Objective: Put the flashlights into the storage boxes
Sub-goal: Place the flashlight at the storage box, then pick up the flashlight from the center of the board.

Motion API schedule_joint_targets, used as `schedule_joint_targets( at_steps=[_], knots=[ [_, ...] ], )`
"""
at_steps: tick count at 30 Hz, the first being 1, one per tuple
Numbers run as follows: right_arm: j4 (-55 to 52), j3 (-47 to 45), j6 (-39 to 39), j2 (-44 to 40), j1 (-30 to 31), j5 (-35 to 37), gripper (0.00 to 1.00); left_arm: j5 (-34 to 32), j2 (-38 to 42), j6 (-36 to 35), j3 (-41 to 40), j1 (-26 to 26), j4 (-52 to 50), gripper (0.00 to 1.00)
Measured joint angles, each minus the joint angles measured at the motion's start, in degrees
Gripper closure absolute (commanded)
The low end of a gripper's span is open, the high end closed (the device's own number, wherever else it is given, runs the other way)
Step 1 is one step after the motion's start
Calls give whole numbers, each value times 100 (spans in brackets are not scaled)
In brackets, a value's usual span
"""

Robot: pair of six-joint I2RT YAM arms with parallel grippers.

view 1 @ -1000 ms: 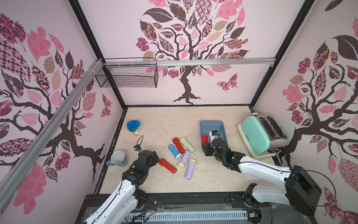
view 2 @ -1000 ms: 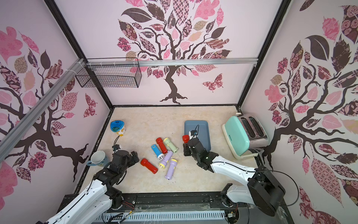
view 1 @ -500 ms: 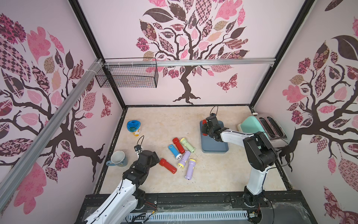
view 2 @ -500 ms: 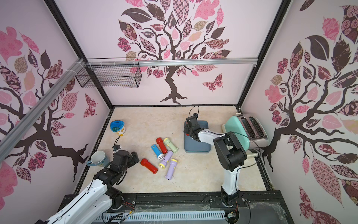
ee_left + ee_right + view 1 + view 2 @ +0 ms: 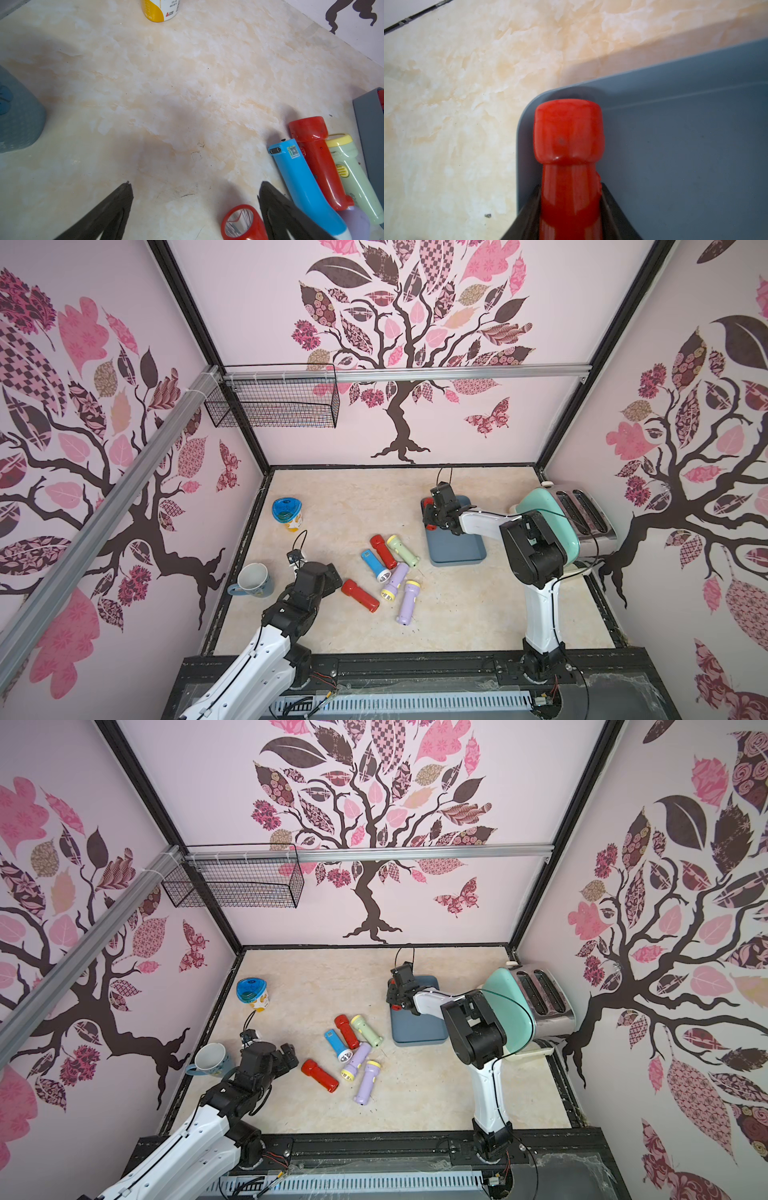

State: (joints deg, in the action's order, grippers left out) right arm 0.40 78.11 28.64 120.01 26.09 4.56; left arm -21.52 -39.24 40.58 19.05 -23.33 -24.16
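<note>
While my right gripper is clamped on the body of a red flashlight, I hold its wider head just inside a rounded corner of the slate-blue tray. In both top views that is the tray's far corner on my left side. Whether the head touches the tray floor I cannot tell.

My left gripper hangs low over the worktop, jaws spread wide and gripping nothing. Just beside one of its fingers lies the lens end of a second red flashlight.

Five more flashlights lie on the worktop outside the tray, between my arms. The blue flashlight, a third red flashlight and the pale green flashlight lie side by side. The pale green one is nearest the tray. Two lilac flashlights lie closer to me.

A mug stands near my left arm.
</note>
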Motion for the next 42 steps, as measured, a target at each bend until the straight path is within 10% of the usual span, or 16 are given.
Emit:
schedule_joint_targets(
  at_steps=[8,19,26,34,42],
  knots=[
    [-264,389,-468,68,-2,-330,32,9,-122,-4,0,0,92,2],
    [-278,-153,-627,-181,-13,-658,32,-144,-302,-2,13,13,83,2],
    [306,-1930,-404,-1976,-7,-1259,32,-450,-798,426,678,184,-564,2],
    [1722,-4350,-243,-4238,9,-960,20,708,-511,457,920,363,-136,32],
    [2533,-5324,260,-4529,168,522,15,750,-2396,713,2555,-929,-216,46]
  ],
)
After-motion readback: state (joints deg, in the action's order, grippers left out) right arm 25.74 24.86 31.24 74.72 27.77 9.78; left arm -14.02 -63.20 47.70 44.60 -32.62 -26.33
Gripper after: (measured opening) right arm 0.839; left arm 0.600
